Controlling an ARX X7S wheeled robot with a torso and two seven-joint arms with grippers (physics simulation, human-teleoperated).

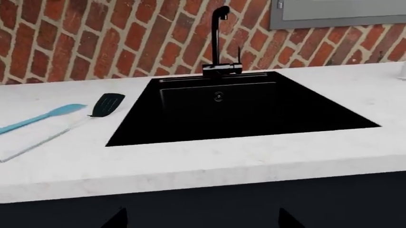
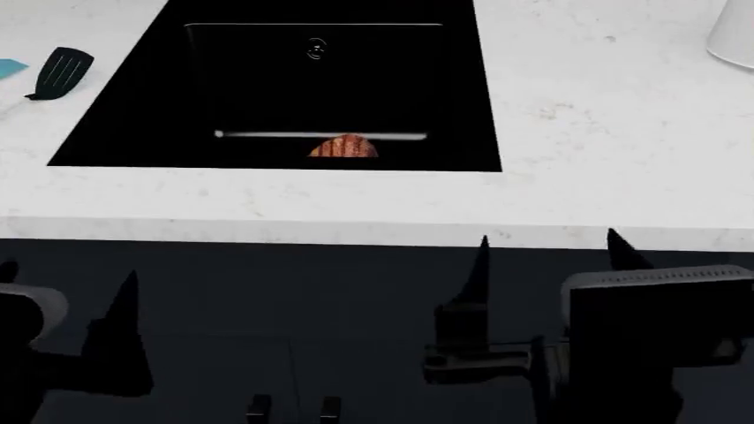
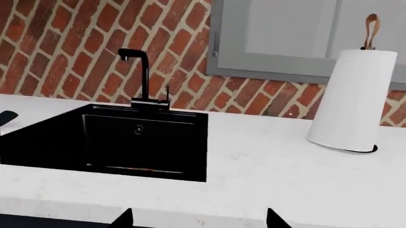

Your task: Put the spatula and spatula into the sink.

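Two spatulas lie on the white counter left of the sink [image 1: 254, 114]. The light blue spatula [image 1: 44, 116] is farther left. Beside it, the black slotted spatula [image 1: 106, 104] points its head at the basin's rim, its pale handle running away from the sink. In the head view the black head [image 2: 59, 72] and the blue tip [image 2: 10, 67] show at the left edge. My left gripper [image 2: 65, 291] and right gripper [image 2: 548, 243] both hang open and empty in front of the dark cabinet, below the counter's front edge.
A brown grill-marked piece of meat [image 2: 344, 147] lies in the basin by a thin silver bar [image 2: 318, 135]. The black faucet [image 1: 219, 42] stands behind the sink against a brick wall. A white paper towel roll [image 3: 349, 104] stands on the counter to the right.
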